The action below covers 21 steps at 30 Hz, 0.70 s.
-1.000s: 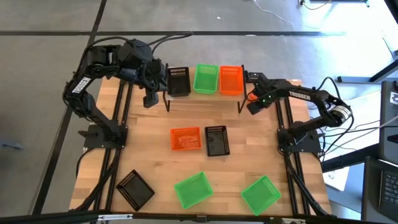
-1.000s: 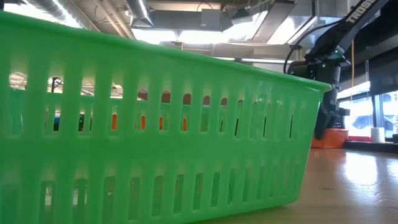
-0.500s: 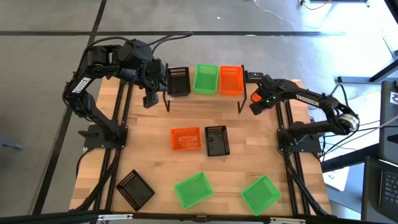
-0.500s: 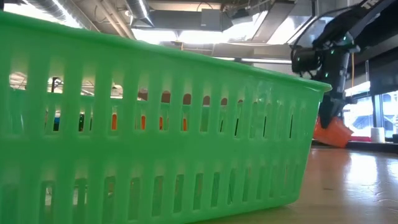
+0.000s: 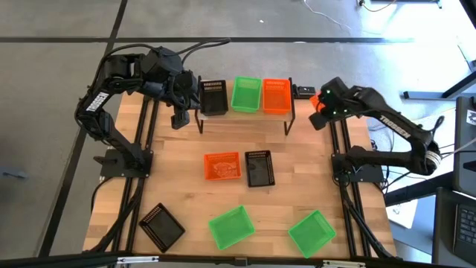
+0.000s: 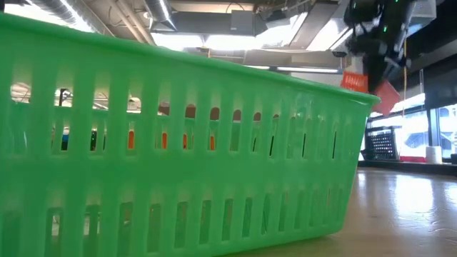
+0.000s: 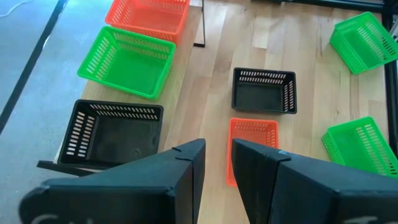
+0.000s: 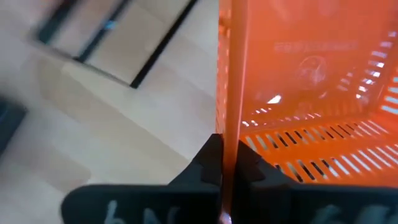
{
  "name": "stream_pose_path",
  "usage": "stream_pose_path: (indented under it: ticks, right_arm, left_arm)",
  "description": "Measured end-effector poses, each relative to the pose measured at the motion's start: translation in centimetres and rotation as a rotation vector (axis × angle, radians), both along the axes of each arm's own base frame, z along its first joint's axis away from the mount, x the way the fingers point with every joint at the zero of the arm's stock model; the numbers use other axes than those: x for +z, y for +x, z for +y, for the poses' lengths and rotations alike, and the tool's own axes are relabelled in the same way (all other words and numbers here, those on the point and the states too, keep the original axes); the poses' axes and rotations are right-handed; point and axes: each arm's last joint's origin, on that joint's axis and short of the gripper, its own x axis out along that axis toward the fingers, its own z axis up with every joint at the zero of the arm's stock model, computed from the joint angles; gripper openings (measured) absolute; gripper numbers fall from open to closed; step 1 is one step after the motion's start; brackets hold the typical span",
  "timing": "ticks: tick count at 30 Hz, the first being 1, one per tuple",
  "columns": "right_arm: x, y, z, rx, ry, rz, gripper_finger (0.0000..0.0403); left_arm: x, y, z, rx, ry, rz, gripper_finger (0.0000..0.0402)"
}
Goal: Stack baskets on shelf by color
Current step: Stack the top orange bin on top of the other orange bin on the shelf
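Observation:
The shelf at the far edge carries a black basket, a green basket and an orange basket, side by side on their bottoms. Right of the shelf, my right gripper is shut on another orange basket, raised high above the table. My left gripper hovers open above the shelf's left end, touching nothing. On the tabletop rest an orange basket, two black baskets and two green baskets. My right gripper pinches one side wall of the orange basket at its rim, one finger inside the basket and one outside. The fingers come from above, slanting down. The basket hangs tilted below them, clear of the table.
The shelf's thin black legs stand close to the raised basket. In the low view a green basket fills the foreground. Bare wood lies between the shelf and the baskets at mid-table.
My right gripper has risen from the tabletop beside the shelf's right end, drifting toward the table's right edge. The orange basket, flat on the table a second ago, first tipped up at one end and now hangs tilted, lifted clear.

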Motion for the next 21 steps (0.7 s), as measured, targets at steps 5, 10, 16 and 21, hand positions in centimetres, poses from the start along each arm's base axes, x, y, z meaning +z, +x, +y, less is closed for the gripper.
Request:
stream_pose_path:
  ticks: [5, 10, 16, 21]
  right_arm:
    - [3.8, 0.4, 0.6, 0.198, -0.117, -0.005, 0.0]
    - [7.1, 1.0, 1.4, 0.405, -0.245, -0.012, 0.0]
    - [9.4, 3.3, 1.2, 0.565, -0.311, 0.009, 0.0]
    - [9.7, 7.1, 0.1, 0.662, -0.279, 0.056, 0.0]
  left_arm:
    - [0.0, 0.0, 0.0, 0.01, -0.01, -0.003, 0.007]
    - [0.0, 0.0, 0.0, 0.014, -0.014, -0.004, 0.007]
    - [0.0, 0.0, 0.0, 0.019, -0.019, -0.006, 0.007]
    - [0.0, 0.0, 0.0, 0.033, -0.029, -0.009, 0.007]
